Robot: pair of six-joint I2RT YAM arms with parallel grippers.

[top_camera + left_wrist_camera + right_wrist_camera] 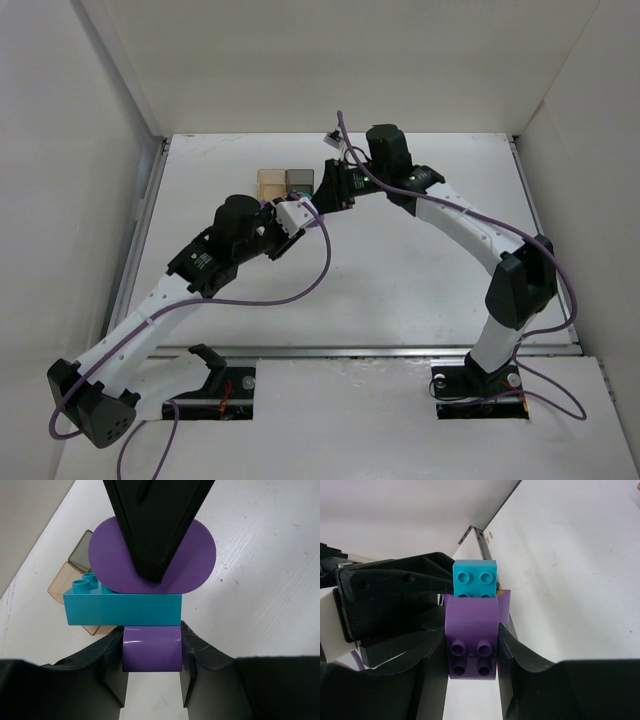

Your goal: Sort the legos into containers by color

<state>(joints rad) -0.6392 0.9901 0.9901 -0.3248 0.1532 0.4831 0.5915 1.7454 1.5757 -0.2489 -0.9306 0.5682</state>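
Closed on a small purple brick [151, 652], the left end effector [151, 645] pinches its flat sides. A teal brick [125, 609] sits pressed onto that brick, and a rounded purple piece [197, 555] sits beyond it, clamped in the shut right end effector [471, 645]. The joined stack hangs between both arms above the worktop [260, 580], near the amber container [62, 582] and the grey container [80, 555]. These legos look rigid, light and smooth, so the stud joints probably resist a straight pull. Holding flat faces low and tilting the pieces apart seems safer than tugging.
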